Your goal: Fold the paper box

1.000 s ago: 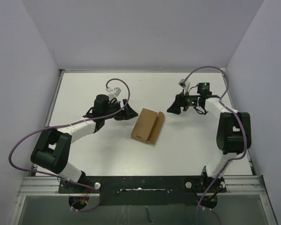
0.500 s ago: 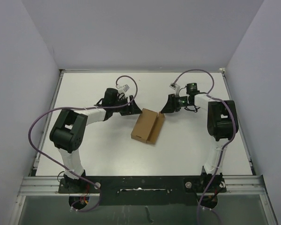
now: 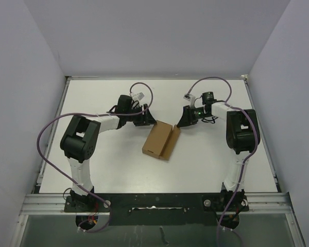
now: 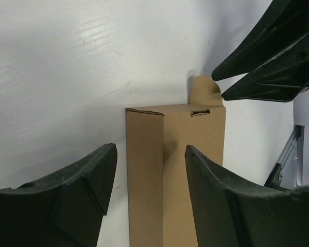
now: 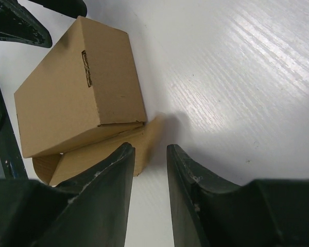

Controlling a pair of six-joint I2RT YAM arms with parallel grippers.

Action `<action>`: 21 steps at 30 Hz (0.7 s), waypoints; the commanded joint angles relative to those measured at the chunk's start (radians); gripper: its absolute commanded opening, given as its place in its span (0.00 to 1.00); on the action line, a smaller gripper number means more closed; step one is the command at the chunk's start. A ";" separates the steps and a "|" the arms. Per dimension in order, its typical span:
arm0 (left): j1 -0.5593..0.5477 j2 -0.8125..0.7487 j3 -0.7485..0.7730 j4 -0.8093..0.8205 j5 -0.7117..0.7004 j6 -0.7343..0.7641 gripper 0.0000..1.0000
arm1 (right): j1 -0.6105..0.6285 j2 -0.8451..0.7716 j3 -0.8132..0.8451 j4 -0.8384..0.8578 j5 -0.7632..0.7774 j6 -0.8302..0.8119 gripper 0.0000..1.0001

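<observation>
I count one paper box [image 3: 160, 140], brown cardboard, lying near the middle of the white table [image 3: 211, 159], partly folded, with one rounded flap sticking out at its far end. Two grippers sit at that far end. The left gripper [image 3: 146, 119] has its jaws spread wide, the box end lined up between them. The right gripper [image 3: 182, 121] shows only a narrow gap just beside the flap, pinching nothing.

A white counter [image 3: 118, 164] is enclosed by plain pale grey-lavender walls [image 3: 154, 36] at left, far and right, with a metal rail [image 3: 159, 200] along its near edge.
</observation>
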State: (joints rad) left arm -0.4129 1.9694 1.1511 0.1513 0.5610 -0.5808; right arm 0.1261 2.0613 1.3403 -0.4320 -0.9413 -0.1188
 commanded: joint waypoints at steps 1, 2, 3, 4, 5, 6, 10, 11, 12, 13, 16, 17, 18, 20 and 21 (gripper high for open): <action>0.007 0.025 0.049 0.005 0.030 0.021 0.53 | -0.001 -0.036 0.023 -0.017 0.016 -0.028 0.35; 0.006 0.026 0.050 0.005 0.032 0.022 0.53 | -0.005 -0.041 0.021 -0.017 0.015 -0.028 0.36; 0.006 0.028 0.050 0.003 0.034 0.023 0.53 | -0.008 -0.046 0.017 -0.015 0.014 -0.029 0.37; 0.006 0.029 0.050 0.004 0.035 0.025 0.53 | -0.011 -0.051 0.013 -0.014 0.013 -0.029 0.38; 0.006 0.031 0.051 0.004 0.037 0.025 0.52 | -0.013 -0.054 0.010 -0.012 0.012 -0.029 0.38; 0.006 0.033 0.053 0.003 0.038 0.026 0.52 | -0.013 -0.056 0.008 -0.012 0.010 -0.029 0.39; 0.005 0.045 0.057 0.007 0.048 0.024 0.51 | 0.007 -0.033 0.011 -0.018 -0.003 -0.026 0.37; 0.005 0.047 0.059 0.006 0.050 0.025 0.51 | 0.014 -0.028 0.014 -0.020 -0.002 -0.028 0.36; 0.005 0.050 0.060 0.006 0.052 0.024 0.51 | 0.018 -0.024 0.017 -0.022 -0.001 -0.027 0.35; 0.005 0.051 0.061 0.006 0.055 0.024 0.51 | 0.021 -0.023 0.019 -0.023 0.000 -0.027 0.33; 0.005 0.053 0.061 0.005 0.061 0.027 0.49 | 0.024 -0.025 0.018 -0.027 0.003 -0.026 0.23; 0.005 0.055 0.061 0.005 0.063 0.027 0.47 | 0.023 -0.029 0.016 -0.029 0.003 -0.028 0.20; 0.005 0.057 0.061 0.005 0.066 0.028 0.47 | 0.023 -0.034 0.013 -0.027 0.005 -0.028 0.16; 0.005 0.060 0.060 0.006 0.072 0.027 0.46 | 0.026 -0.043 0.007 -0.025 0.007 -0.027 0.11; 0.005 0.061 0.061 0.006 0.074 0.027 0.46 | 0.028 -0.047 0.007 -0.026 0.007 -0.028 0.08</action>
State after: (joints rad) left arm -0.4114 1.9976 1.1660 0.1368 0.6022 -0.5701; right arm 0.1455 2.0602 1.3403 -0.4576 -0.9234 -0.1387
